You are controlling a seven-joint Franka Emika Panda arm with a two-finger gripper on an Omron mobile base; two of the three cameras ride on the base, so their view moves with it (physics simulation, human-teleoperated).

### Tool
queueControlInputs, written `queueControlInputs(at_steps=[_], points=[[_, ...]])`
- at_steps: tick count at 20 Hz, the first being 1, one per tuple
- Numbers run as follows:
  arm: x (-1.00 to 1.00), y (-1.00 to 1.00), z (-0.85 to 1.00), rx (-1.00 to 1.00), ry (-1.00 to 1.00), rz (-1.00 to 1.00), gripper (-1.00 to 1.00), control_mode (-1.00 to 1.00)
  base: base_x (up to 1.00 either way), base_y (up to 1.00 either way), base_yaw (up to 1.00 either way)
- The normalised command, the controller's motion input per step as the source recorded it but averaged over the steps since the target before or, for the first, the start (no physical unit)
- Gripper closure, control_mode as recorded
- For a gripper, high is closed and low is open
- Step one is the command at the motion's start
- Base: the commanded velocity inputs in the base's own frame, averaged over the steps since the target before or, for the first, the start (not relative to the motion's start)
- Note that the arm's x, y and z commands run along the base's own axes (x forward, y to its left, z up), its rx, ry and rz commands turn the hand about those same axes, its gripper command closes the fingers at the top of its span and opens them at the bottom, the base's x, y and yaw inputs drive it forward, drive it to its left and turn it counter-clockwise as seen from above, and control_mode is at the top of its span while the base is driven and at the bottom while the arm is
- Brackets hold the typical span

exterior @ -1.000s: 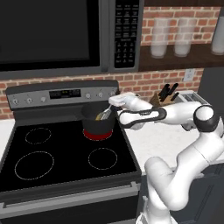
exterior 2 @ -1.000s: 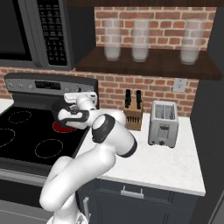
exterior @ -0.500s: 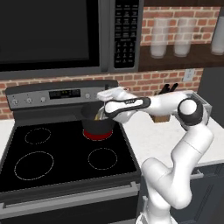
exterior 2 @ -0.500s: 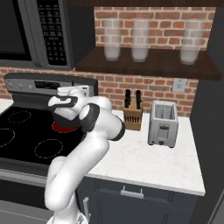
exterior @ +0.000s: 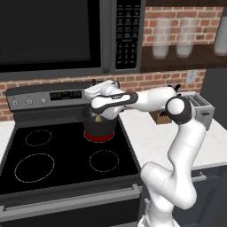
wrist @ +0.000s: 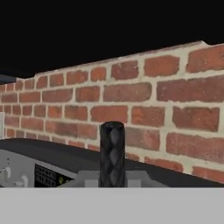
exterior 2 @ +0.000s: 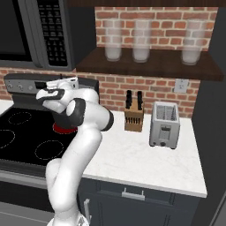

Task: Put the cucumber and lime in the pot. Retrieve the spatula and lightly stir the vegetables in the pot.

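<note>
Black spatula (wrist: 112, 153) handle pinched in the end effector (wrist: 112, 181) above the pot (exterior: 100, 130); no legible writing.

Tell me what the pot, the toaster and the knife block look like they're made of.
Pot: probably dark matte metal, the red ring under it being the glowing burner. Toaster: seemingly brushed silver metal, grey and faintly shiny. Knife block: wood-like, flat brown, with dark handles sticking up. Everything is rendered, so these are guesses.

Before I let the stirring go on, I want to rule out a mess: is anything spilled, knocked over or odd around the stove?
Nothing stands out. The pot sits upright on the stove's back right burner, with no spill visible on the cooktop. The gripper is shut on the spatula's handle, above the pot. The knife block and toaster stand upright on the counter.
</note>
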Motion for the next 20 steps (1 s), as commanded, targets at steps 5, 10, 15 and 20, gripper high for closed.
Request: queueControlInputs(at_steps=[5,10,15,20], points=[[0.0,-0.02,-0.02,0.0,-0.16,-0.14,1.0,-1.0,0.0,0.0,0.0],[0.0,-0.1,-0.56,0.0,-0.03,-0.16,1.0,-1.0,0.0,0.0,0.0],[-0.24,0.0,-0.87,0.0,0.0,-0.13,1.0,-1.0,0.0,0.0,0.0],[-0.31,0.09,-0.73,-0.01,-0.02,-0.07,1.0,-1.0,0.0,0.0,0.0]])
